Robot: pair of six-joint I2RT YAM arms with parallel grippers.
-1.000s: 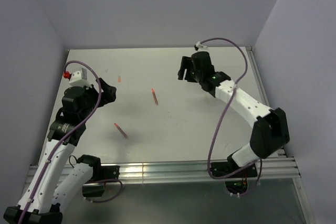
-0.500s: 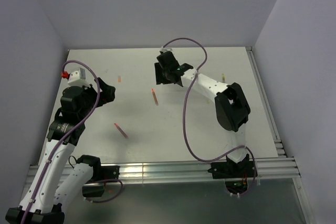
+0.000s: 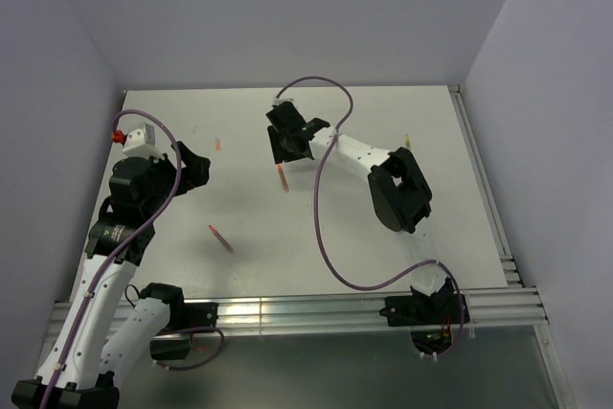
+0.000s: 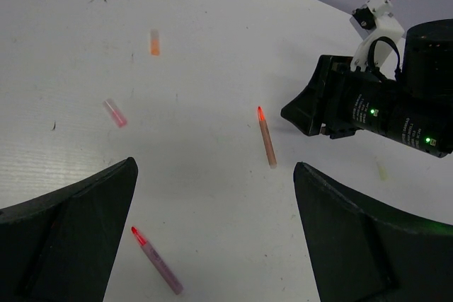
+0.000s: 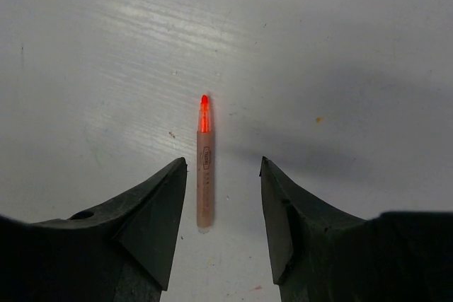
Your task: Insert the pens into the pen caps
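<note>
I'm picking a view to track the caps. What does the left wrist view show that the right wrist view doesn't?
Only the left wrist: an orange cap, a pink cap, a second pen near the open left gripper, and the right gripper from outside. Only the right wrist: that gripper's fingers apart on either side of the tan pen. Both: the tan pen with its red tip.

White worktop [image 3: 268, 270], faintly scuffed, with two pens lying flat and well apart. The tan-bodied pen [image 3: 283, 177], red-tipped, sits mid-worktop toward the far edge, and the pinkish-red pen [image 3: 221, 238] is left of centre, closer to the near edge. Loose caps: orange cap [image 3: 217, 145] in the far-left quarter, pink cap [image 4: 115, 112] near it, yellow-green cap [image 3: 406, 141] toward the right edge.
</note>
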